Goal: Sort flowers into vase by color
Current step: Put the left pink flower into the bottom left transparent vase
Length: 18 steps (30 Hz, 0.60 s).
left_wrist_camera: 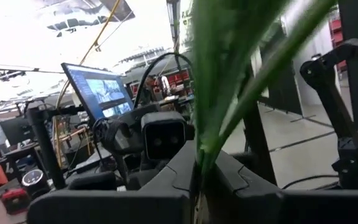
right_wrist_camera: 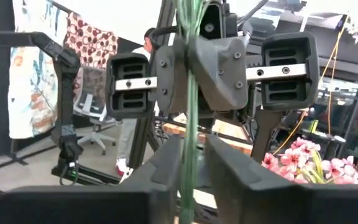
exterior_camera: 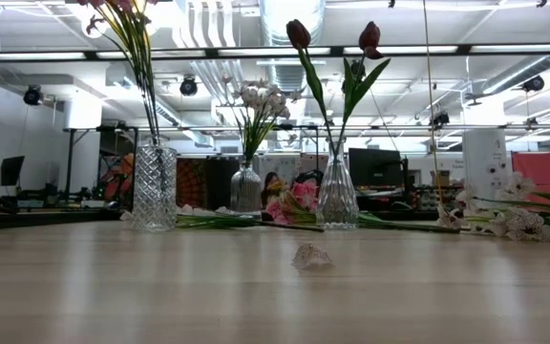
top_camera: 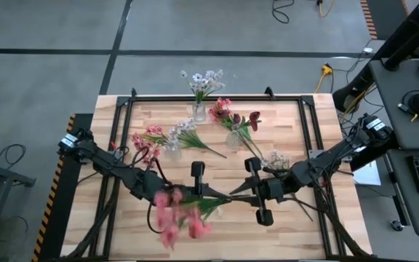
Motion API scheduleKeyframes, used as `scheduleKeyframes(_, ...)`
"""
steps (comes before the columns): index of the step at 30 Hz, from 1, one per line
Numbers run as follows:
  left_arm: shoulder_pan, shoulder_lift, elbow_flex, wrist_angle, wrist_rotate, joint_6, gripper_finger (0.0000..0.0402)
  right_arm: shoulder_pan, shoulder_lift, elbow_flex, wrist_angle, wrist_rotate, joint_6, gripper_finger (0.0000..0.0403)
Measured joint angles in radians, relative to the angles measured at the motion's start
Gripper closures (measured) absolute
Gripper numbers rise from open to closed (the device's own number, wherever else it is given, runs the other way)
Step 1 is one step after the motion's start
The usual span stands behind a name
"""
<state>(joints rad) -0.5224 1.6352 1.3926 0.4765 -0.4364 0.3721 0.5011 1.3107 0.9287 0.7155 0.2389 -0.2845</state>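
Observation:
A pink flower (top_camera: 174,218) is held in the air over the table's near middle. Its green stalk (left_wrist_camera: 207,155) runs up between my two grippers, which face each other. My left gripper (top_camera: 215,195) is shut on the stalk. My right gripper (right_wrist_camera: 193,168) meets it from the right, its fingers slightly apart on either side of the stalk (right_wrist_camera: 188,93). Three glass vases stand at the back. One (exterior_camera: 154,186) holds pink flowers, one (exterior_camera: 246,186) holds white ones, and one (exterior_camera: 337,196) holds dark red tulips (exterior_camera: 299,36). My left gripper pinches the pink flower's green stalk (left_wrist_camera: 205,163) between its two fingers, coming about level from the table's left and lying across it. The flower is lifted clear, and its blossoms (top_camera: 172,222) hang toward the near edge. Whether my right gripper touches the stalk, I cannot tell.
Loose flowers lie on the wooden table (top_camera: 304,225): a white-lilac stem (top_camera: 191,135) between the vases, pink blossoms (top_camera: 220,109) by the tulip vase, and white blossoms (top_camera: 275,159) at the right. A small fallen petal (exterior_camera: 311,256) lies mid-table. Black frame rails run along the table's sides.

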Motion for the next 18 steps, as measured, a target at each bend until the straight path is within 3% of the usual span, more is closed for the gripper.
scheduleKeyframes(8, -0.011, -0.021, 0.000, -0.082, -0.111, -0.014, 0.0401, 0.000, -0.017, 0.000, -0.043, 0.156, 0.024, 0.0240)
scheduleKeyframes(18, -0.036, -0.086, 0.000, -0.309, -0.313, -0.119, 0.0401, 0.002, -0.026, 0.058, -0.209, 0.333, 0.037, 0.0196)
